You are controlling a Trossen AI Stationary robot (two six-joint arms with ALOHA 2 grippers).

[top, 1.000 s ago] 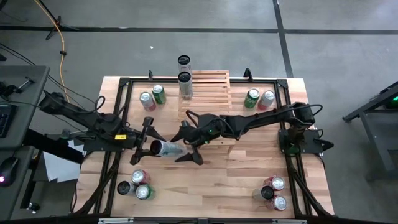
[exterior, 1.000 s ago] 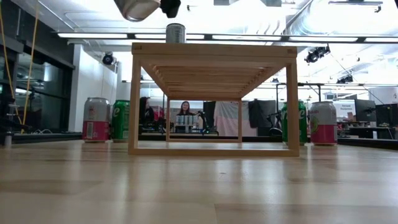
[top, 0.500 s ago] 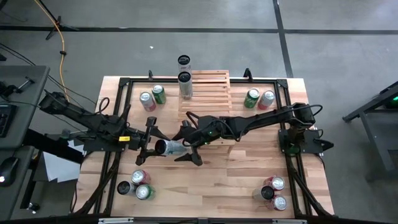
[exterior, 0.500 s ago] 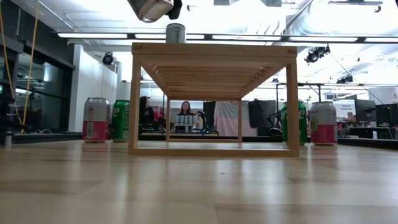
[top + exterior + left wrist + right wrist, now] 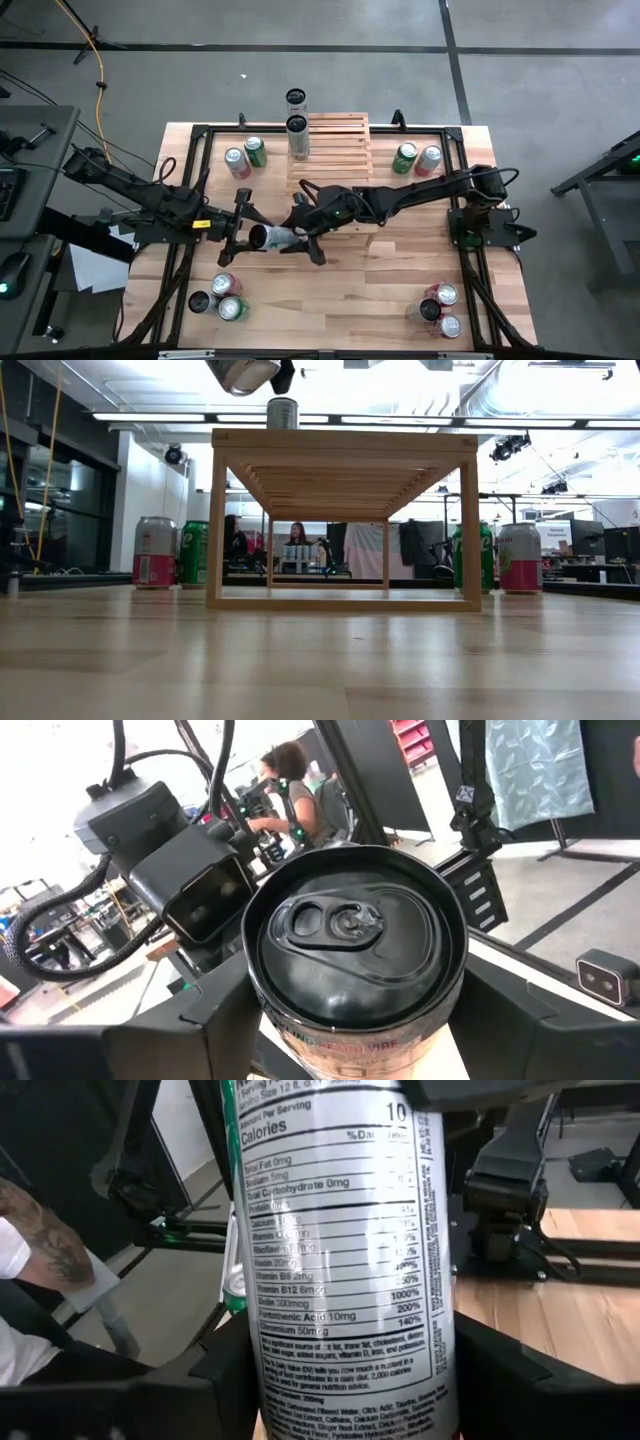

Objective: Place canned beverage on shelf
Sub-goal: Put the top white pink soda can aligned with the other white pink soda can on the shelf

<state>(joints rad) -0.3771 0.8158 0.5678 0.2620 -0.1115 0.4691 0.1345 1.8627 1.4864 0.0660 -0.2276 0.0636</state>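
Note:
A white can (image 5: 270, 238) with a dark lid hangs on its side high above the table's middle, between my two grippers. My left gripper (image 5: 247, 233) is shut on its lid end, and the lid (image 5: 352, 932) faces the left wrist camera. My right gripper (image 5: 299, 236) comes from the right and is shut on the other end, with the printed label (image 5: 340, 1250) running away from its fingers. In the low view the can (image 5: 240, 372) shows at the top edge. The pale slatted shelf (image 5: 335, 150) stands at the far middle, with a can (image 5: 282, 412) standing on top of it. My left gripper pinches the can's round wall just behind the lid (image 5: 262, 1012) between its two fingers. The fingers point level toward the table's right and lie along the can. The can is lifted clear and lies level. My right gripper pinches the can's round wall near its bottom end (image 5: 250, 1372) between its two fingers. These fingers come from the table's right, slanting slightly down, and lie along the can.
Pairs of pink and green cans stand at the far left (image 5: 244, 155) and far right (image 5: 416, 158). Clusters of three cans stand near left (image 5: 220, 298) and near right (image 5: 438, 308). A dark-topped tall can (image 5: 297, 135) stands at the shelf's left. A person's arm (image 5: 40, 1245) shows beyond the table.
My right gripper's fingers, spread wide on either side of the can's free end a second ago, have shut on it. My left gripper keeps its hold, and the can stays level and clear of the table.

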